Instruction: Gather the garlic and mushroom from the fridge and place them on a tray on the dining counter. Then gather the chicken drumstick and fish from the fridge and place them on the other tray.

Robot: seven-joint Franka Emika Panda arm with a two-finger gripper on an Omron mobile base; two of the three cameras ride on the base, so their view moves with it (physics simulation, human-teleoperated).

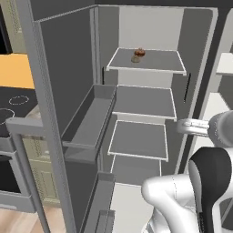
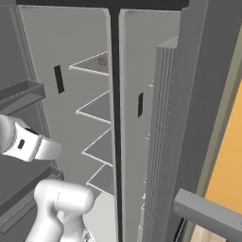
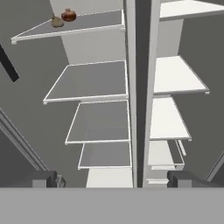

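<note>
The fridge (image 1: 63, 68) stands open in front of me, its grey shelves stacked one above the other. On the top shelf (image 1: 154, 61) of the left compartment lie two small things side by side: a reddish-brown round one, probably the mushroom (image 3: 68, 15), and a tan one, probably the garlic (image 3: 57, 21). They also show as the mushroom (image 1: 140, 53) and the garlic (image 1: 135, 59), and faintly in the right base view (image 2: 102, 60). My gripper (image 3: 113, 179) is open, well below and short of that shelf, with nothing between its fingers (image 3: 43, 178). The trays, dining counter, chicken drumstick and fish are out of view.
The open left door carries deep bins (image 1: 91, 123). The open right door (image 2: 189, 94) stands close on the right. A central divider (image 3: 142, 87) separates the grey shelves from white shelves (image 3: 175, 74). A stove top (image 1: 13, 104) and orange wall (image 1: 16, 70) lie to the left.
</note>
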